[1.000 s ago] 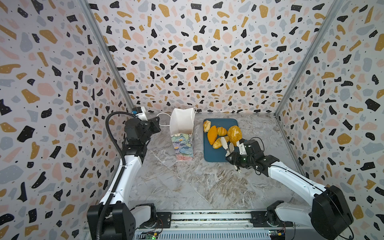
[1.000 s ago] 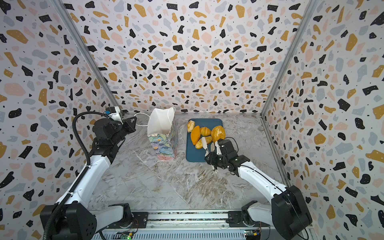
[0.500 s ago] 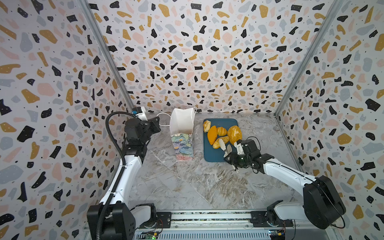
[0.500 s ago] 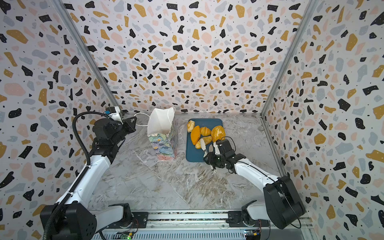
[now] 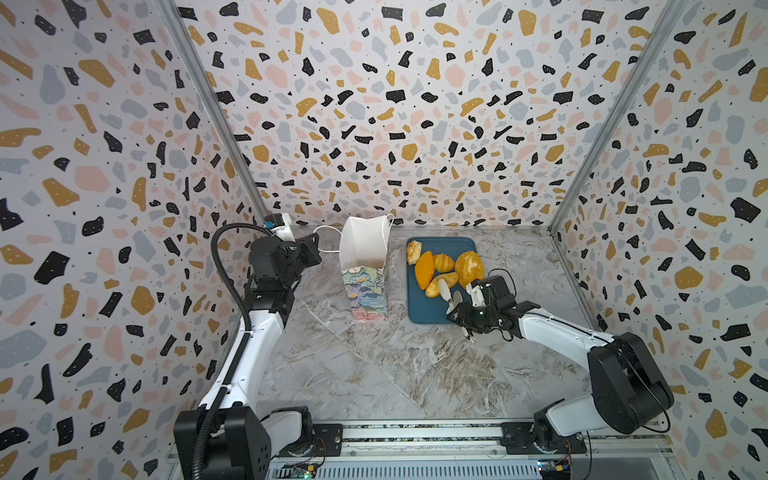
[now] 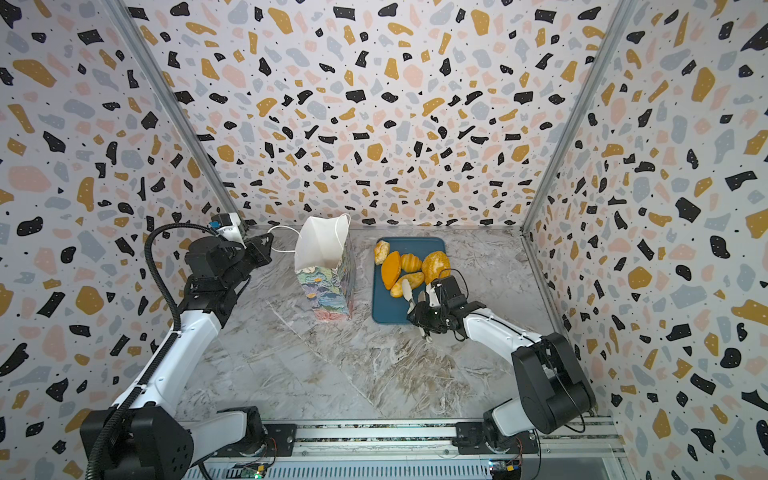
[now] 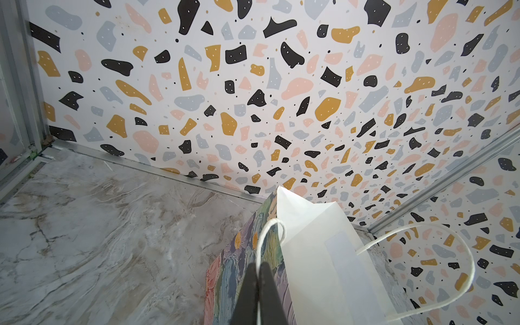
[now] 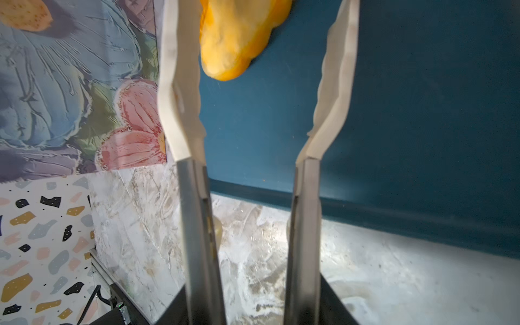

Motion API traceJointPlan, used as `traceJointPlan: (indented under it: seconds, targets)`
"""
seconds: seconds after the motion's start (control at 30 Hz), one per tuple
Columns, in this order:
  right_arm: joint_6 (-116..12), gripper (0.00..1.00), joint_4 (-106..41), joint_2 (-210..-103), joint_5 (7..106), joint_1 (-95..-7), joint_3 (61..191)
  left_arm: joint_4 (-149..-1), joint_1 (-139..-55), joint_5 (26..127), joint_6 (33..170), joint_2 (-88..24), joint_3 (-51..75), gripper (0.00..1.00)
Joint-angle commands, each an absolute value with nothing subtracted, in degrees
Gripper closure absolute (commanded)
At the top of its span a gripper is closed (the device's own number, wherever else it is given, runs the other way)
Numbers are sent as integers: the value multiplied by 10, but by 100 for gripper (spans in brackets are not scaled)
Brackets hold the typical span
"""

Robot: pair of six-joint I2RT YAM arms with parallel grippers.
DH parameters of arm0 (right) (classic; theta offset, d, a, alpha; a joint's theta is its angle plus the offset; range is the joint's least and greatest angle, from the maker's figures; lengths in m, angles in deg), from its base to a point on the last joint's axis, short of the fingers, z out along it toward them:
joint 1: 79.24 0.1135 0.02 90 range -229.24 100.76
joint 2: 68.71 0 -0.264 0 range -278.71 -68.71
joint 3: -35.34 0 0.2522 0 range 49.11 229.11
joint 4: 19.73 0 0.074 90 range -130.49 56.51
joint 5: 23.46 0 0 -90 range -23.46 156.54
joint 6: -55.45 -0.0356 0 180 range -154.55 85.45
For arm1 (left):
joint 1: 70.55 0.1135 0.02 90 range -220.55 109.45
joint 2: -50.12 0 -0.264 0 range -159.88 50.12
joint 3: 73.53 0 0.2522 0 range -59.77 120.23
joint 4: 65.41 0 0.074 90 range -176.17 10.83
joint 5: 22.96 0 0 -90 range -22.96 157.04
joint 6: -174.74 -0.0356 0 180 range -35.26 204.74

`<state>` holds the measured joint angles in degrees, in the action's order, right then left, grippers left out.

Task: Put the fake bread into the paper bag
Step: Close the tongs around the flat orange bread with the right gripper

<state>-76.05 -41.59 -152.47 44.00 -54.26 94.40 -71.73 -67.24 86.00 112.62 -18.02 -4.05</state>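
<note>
Fake bread [image 5: 469, 268]: five golden-orange and tan pieces, all on the blue tray [image 5: 428, 312]. Floral paper bag [image 5: 365, 291] stands open just beside the tray. Your right fingers [image 5: 444, 290] sit part-open over the tray at a roll [image 5: 435, 285] tip, gripping nothing; left fingers [image 7: 250, 295] pinch the bag's cord.

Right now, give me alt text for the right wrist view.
The right end effector, jaws open, hangs over a dark-blue tray, with a golden-orange fake bread between its pale fingers, close to one. The floral paper bag stands beside the tray on the marble table.
</note>
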Motion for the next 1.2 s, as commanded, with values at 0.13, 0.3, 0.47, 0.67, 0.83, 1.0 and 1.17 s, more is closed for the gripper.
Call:
traceJointPlan:
  seconds: [0.13,0.3,0.47,0.67,0.83,1.0,1.17]
  targets:
    - [-744,52,-394,-1558,419,-561,991,-708,-674,858,1121,-172,-41,100]
    - [-739,53,-392,-1583,415,-565,1014,-708,-674,857,1120,-171,-41,100]
    - [-740,56,-387,-1599,407,-569,1024,-709,-674,858,1120,-171,-41,100]
    - [-747,60,-366,-1611,385,-577,1018,-710,-674,856,1120,-171,-40,100]
    - [-752,68,-355,-1614,373,-581,1014,-710,-674,856,1119,-170,-41,100]
    - [-758,75,-348,-1604,369,-581,1003,-710,-674,857,1120,-172,-40,100]
    - [-771,76,-331,-1580,366,-581,983,-709,-674,859,1122,-172,-40,100]
